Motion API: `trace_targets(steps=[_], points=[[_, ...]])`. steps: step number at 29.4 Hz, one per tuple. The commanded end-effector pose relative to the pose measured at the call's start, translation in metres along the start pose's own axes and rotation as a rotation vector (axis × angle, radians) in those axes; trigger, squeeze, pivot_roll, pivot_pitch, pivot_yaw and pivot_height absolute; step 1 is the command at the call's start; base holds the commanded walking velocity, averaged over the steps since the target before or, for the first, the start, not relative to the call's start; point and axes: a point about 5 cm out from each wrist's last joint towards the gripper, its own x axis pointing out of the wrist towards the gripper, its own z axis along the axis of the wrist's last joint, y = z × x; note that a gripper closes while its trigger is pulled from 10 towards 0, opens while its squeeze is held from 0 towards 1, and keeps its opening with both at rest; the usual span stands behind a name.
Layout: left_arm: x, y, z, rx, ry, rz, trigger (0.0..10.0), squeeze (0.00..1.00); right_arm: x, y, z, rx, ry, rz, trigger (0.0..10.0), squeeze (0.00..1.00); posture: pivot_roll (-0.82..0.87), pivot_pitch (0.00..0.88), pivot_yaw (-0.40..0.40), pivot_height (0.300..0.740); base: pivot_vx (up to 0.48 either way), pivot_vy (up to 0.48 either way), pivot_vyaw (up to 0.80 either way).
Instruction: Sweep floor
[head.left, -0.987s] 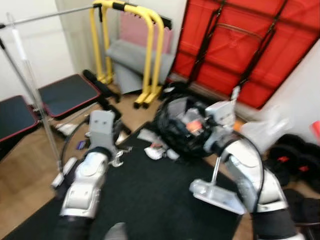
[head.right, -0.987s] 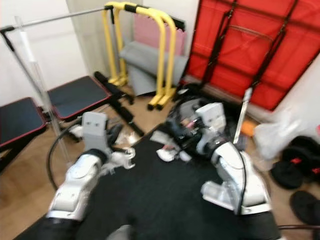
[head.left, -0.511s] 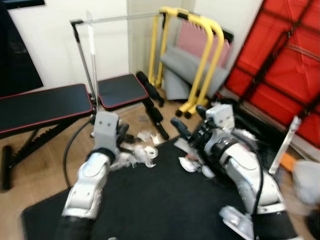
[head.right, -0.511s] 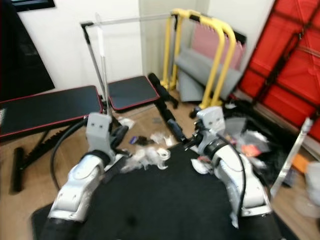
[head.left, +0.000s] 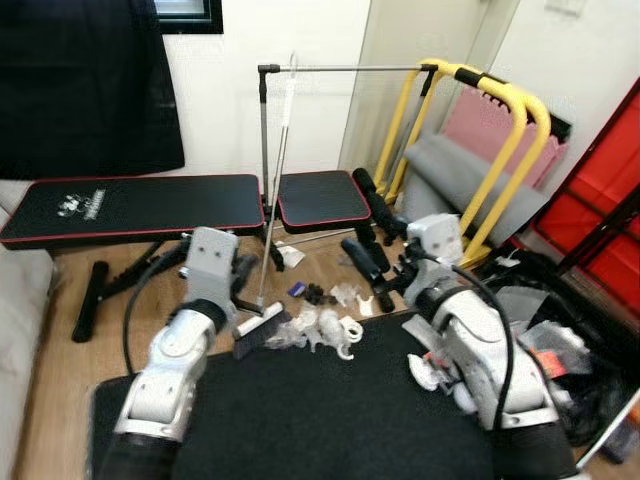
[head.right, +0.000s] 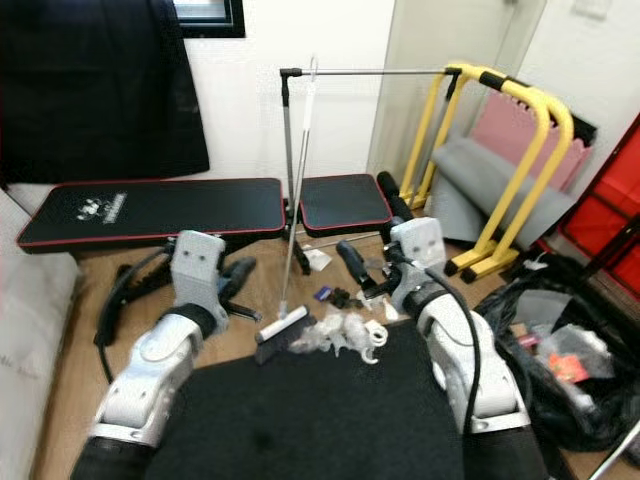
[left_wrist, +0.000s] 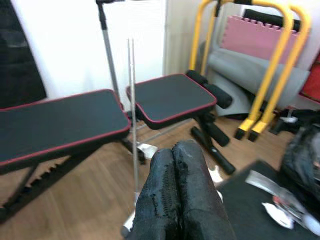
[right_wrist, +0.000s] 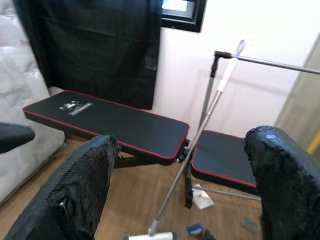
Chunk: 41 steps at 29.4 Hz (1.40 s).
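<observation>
neither tool holds anything, the left tool (left_wrist: 175, 195) pressed together and the right tool (right_wrist: 182, 185) spread wide, so the broom (head.right: 296, 220) stands unheld against the rack (head.right: 360, 72), its head beside what looks like paper litter (head.right: 345, 335) left unswept.

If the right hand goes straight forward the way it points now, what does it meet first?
Probably the broom handle, which leans between the open fingers of the right hand in its wrist view. Behind it stands the black weight bench. Depth is unclear, so the hand might pass beside the handle.
</observation>
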Motion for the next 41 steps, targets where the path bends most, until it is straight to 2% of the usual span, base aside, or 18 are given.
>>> trace_targets(steps=[1, 12, 16, 19, 41], points=[[0.001, -0.006, -0.001, -0.009, 0.001, -0.032, 10.0, 0.0, -0.003, -0.004, -0.001, -0.016, 0.01, -0.006, 10.0, 0.0, -0.1, 0.03, -0.158, 0.74, 0.39, 0.0, 0.79], [0.001, -0.008, 0.0, -0.015, -0.003, -0.032, 10.0, 0.0, -0.002, -0.006, 0.003, 0.006, -0.009, -0.019, 10.0, 0.0, -0.11, 0.035, -0.165, 0.74, 0.389, 0.0, 0.14], [0.001, -0.007, 0.0, -0.015, -0.005, -0.033, 10.0, 0.0, -0.002, -0.001, 0.002, -0.009, -0.001, 0.017, 10.0, 0.0, -0.11, 0.036, -0.165, 0.74, 0.39, 0.0, 0.8], [0.002, -0.007, 0.0, -0.014, -0.005, -0.034, 10.0, 0.0, -0.002, -0.003, 0.001, 0.002, 0.0, -0.003, 10.0, 0.0, -0.11, 0.037, -0.164, 0.74, 0.387, 0.0, 0.77], [0.003, -0.007, 0.001, -0.007, -0.006, -0.044, 10.0, 0.0, 0.0, -0.013, 0.003, 0.04, -0.006, -0.106, 10.0, 0.0, -0.11, 0.044, -0.157, 0.74, 0.388, 0.0, 0.0]])
